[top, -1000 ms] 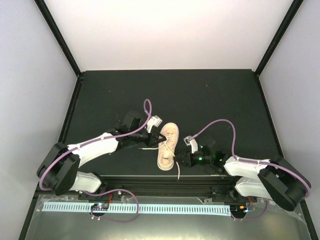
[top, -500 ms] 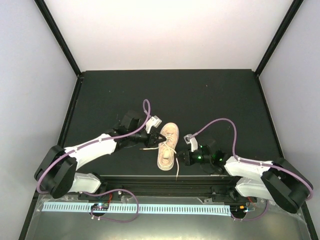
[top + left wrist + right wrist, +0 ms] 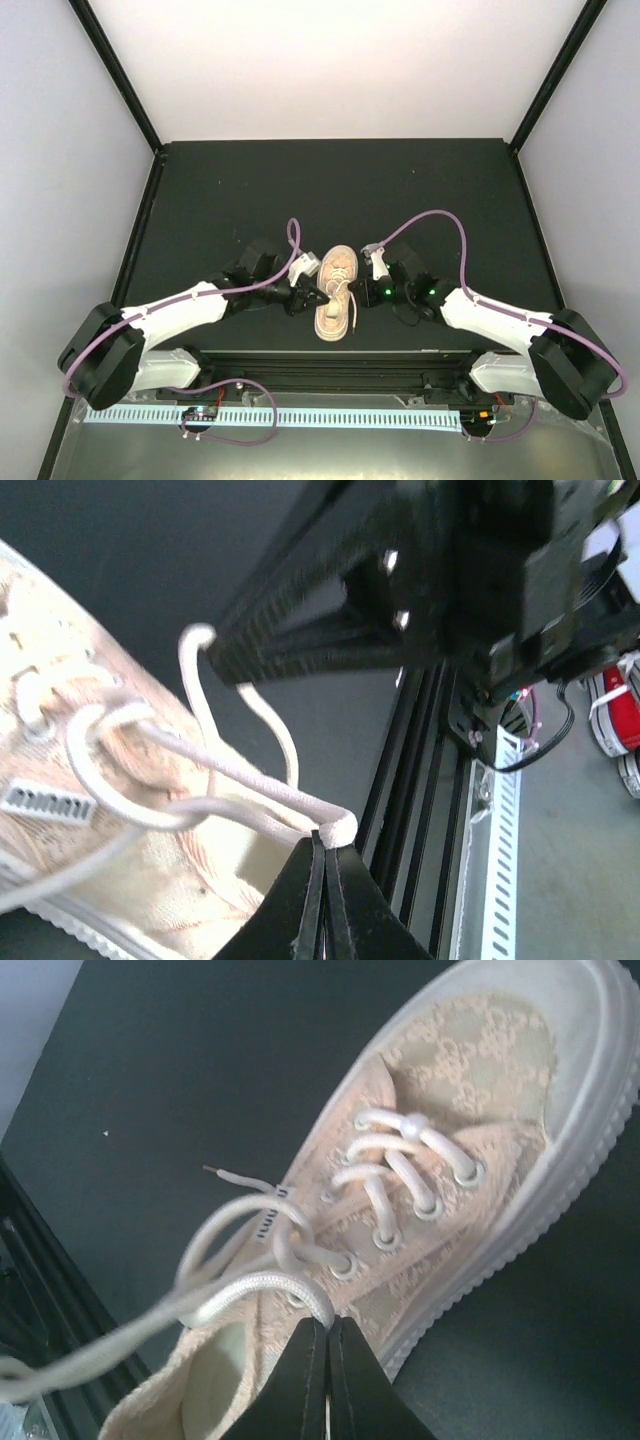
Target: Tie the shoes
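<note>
Near the middle of the tabletop's (image 3: 400, 190) near edge, my left pincer (image 3: 318, 297) is clamped tight on a loop of the laces (image 3: 250, 780), my right pincer (image 3: 356, 293) on another loop. Between them lies the sneaker (image 3: 336, 300), heel nearest, toe toward the far edge.

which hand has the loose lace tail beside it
The right hand: a loose lace tail trails past it beside the shoe. The left hand only pinches a loop.
</note>
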Robot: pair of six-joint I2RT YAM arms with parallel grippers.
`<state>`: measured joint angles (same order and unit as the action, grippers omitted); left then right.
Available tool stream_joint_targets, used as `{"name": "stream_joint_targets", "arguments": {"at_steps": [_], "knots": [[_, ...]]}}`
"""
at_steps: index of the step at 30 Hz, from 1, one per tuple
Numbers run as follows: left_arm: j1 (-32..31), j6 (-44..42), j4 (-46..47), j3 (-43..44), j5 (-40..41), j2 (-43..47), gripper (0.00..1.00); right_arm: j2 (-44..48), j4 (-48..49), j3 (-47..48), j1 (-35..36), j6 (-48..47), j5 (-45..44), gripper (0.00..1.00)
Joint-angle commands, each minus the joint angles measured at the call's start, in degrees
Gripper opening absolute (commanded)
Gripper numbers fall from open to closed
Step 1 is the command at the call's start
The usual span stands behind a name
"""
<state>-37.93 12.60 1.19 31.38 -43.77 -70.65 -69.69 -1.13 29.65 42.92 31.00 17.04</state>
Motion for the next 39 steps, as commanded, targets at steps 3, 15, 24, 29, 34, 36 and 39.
{"name": "stream_joint_targets", "arguments": {"at_steps": [3,15,24,29,34,36,39], "knots": [[-4.07,1.14,-2.83,-1.92,5.78,0.96,0.02,-0.14,-1.81,3.41,-0.2,-4.27,2.54,0.02],[-6.8,8.36,-5.58,-5.52,12.28,7.12,0.24,-3.01,0.08,2.58,1.41,-4.81,6.19,0.02],[-5.51,13.16,-13.54,-3.87,21.8,20.0,0.57,-3.21,0.21,2.26,1.5,-4.8,6.06,0.02],[-1.85,14.31,-9.36,0.6,18.81,12.29,0.52,-2.87,0.16,2.17,1.48,-4.69,5.93,0.02],[-0.88,12.93,-8.48,7.43,12.66,0.55,0.47,-2.91,0.07,2.32,1.54,-4.62,5.79,0.02],[-0.79,12.2,-8.42,8.97,12.14,-2.2,0.45,-2.78,-0.01,2.39,1.52,-4.64,5.73,0.02],[-0.55,11.31,-8.38,9.95,12.79,-5.64,0.42,-2.43,-0.19,2.4,1.51,-4.66,5.62,0.02]]}}
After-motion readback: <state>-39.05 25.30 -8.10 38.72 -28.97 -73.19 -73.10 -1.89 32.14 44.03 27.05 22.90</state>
